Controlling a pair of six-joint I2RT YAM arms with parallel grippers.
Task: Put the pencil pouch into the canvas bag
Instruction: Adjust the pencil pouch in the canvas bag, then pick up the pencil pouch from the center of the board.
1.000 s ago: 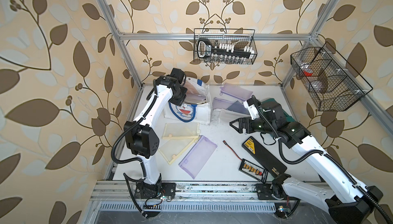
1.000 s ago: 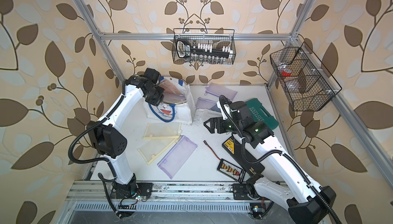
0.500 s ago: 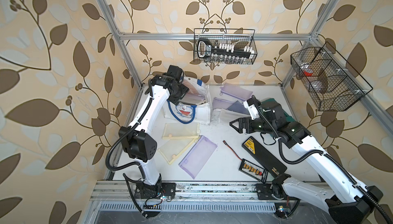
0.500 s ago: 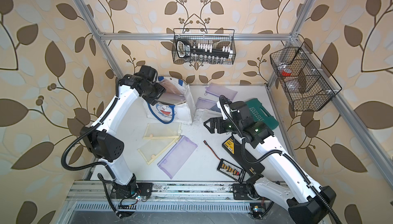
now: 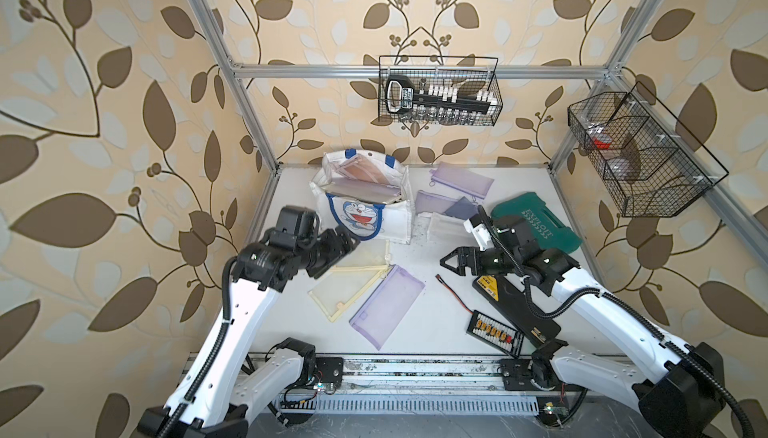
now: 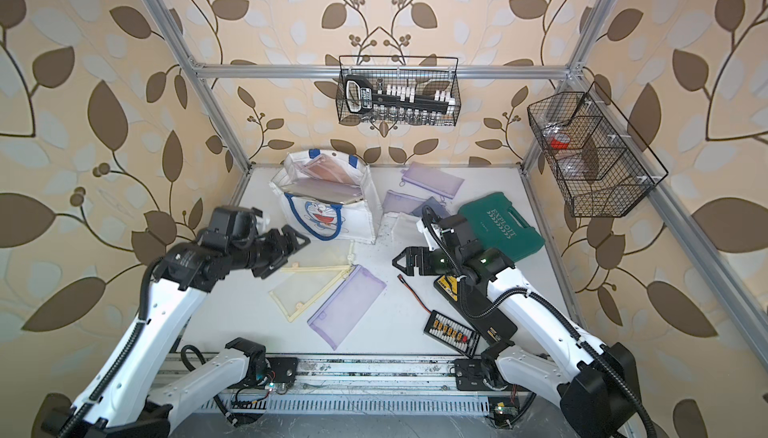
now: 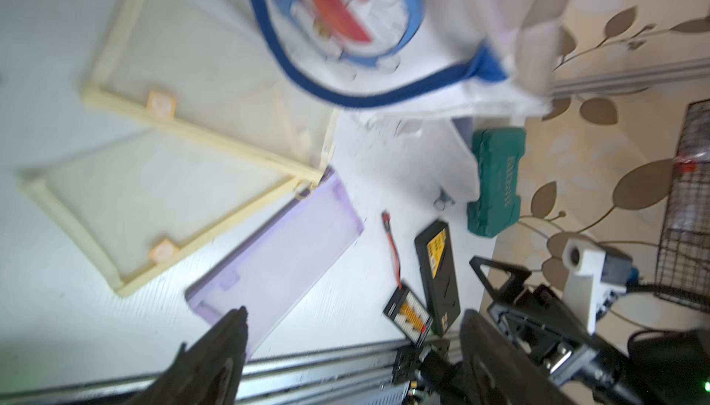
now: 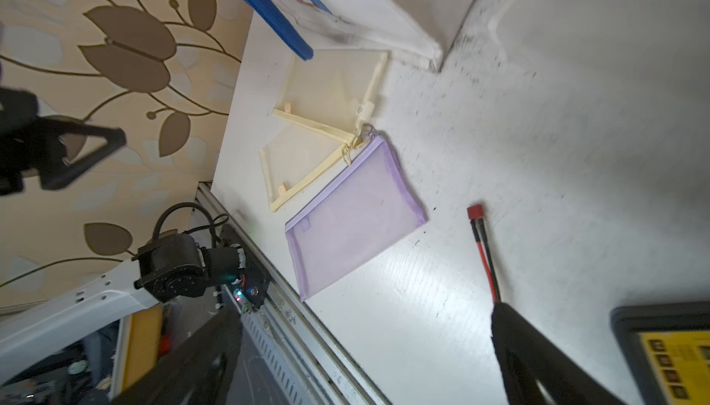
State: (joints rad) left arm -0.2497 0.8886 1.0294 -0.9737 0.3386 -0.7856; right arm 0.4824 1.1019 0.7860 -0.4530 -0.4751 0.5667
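Your left gripper hangs just in front of the canvas bag, over the near-left part of the table, its jaws spread wide and empty. Your right gripper, right of centre, also stands wide open, holding nothing. The canvas bag sits at the far left with its top open. A pinkish pencil pouch lies inside it. A purple pouch and two yellow pouches lie on the table nearer the front.
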